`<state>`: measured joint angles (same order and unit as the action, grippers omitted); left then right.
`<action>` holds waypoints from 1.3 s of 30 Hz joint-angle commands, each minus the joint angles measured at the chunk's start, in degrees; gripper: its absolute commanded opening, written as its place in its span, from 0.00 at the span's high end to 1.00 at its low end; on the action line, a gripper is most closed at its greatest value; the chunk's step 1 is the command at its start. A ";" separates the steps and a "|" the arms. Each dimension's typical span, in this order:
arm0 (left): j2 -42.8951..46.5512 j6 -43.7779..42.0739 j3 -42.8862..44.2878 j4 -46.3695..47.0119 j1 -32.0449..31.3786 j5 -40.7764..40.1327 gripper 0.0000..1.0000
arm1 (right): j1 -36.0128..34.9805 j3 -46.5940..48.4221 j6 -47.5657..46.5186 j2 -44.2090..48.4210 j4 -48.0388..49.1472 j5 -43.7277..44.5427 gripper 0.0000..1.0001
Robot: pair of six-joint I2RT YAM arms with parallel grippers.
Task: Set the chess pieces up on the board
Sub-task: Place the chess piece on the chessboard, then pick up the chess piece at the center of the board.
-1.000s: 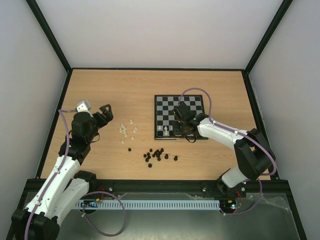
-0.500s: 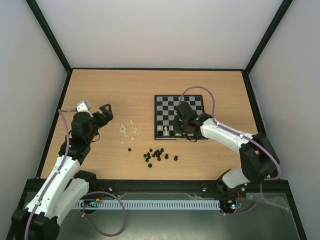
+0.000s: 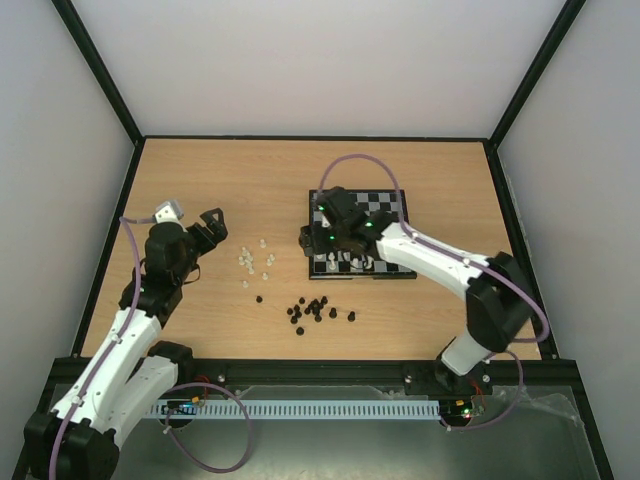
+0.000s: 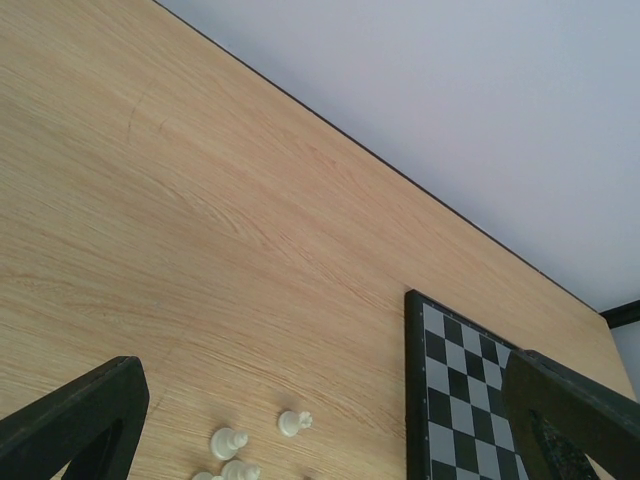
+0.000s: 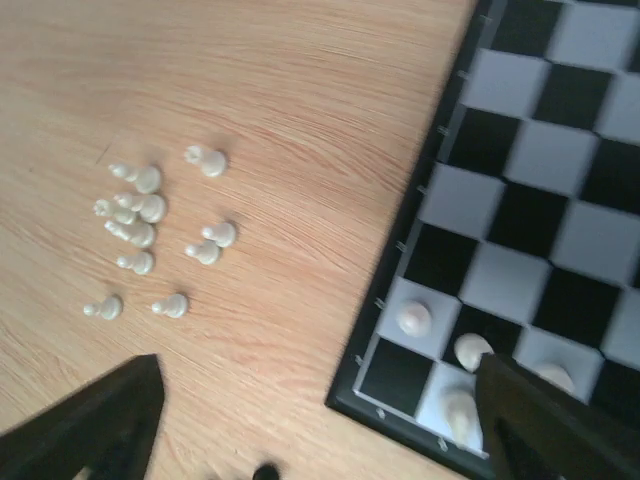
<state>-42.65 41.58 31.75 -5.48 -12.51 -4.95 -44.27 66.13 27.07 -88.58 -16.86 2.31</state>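
Board [image 3: 388,208] in the overhead view lies under the right arm, whose jaws hang over its left edge. The loose chess pieces [image 3: 255,262] sit on the bench [image 3: 200,170] between the 2 sets of jaws, with black pieces [image 3: 312,308] nearer the arm bases.

Left wrist view now: left jaws spread wide, nothing in them. A few chess pieces [image 4: 230,440] show low between the fingers [image 4: 75,420], and the board [image 4: 450,390] is ahead of the right finger.

Right wrist view: right jaws released and empty too. The loose cluster [image 5: 150,235] lies ahead of the left finger [image 5: 100,425], and a few placed pieces [image 5: 413,318] stand on the board's corner ahead of the right one.

My read: tiny, light, hard, slick plastic, all apparently upright, quick to skid or roll. Pinch 1 at a time across the waist, below the head.
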 commanded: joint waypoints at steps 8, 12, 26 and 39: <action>0.92 0.09 -0.49 0.13 0.03 -0.29 0.01 | -4.07 23.66 -1.69 -24.09 -4.65 -3.98 0.41; 1.19 0.08 -0.46 0.01 0.04 -0.19 0.01 | -5.55 32.36 -2.11 -32.23 -7.00 -3.20 0.44; 1.57 0.17 -0.24 -0.13 0.03 0.54 0.01 | -7.39 47.34 -2.20 -46.17 -12.72 0.64 0.53; 1.72 0.08 -0.18 -0.15 0.04 0.82 0.00 | -7.48 50.16 -1.94 -49.11 -12.86 0.62 0.71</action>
<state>-41.76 41.63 31.75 -5.50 -12.51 -4.51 -51.40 113.97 24.99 -136.09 -26.89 2.74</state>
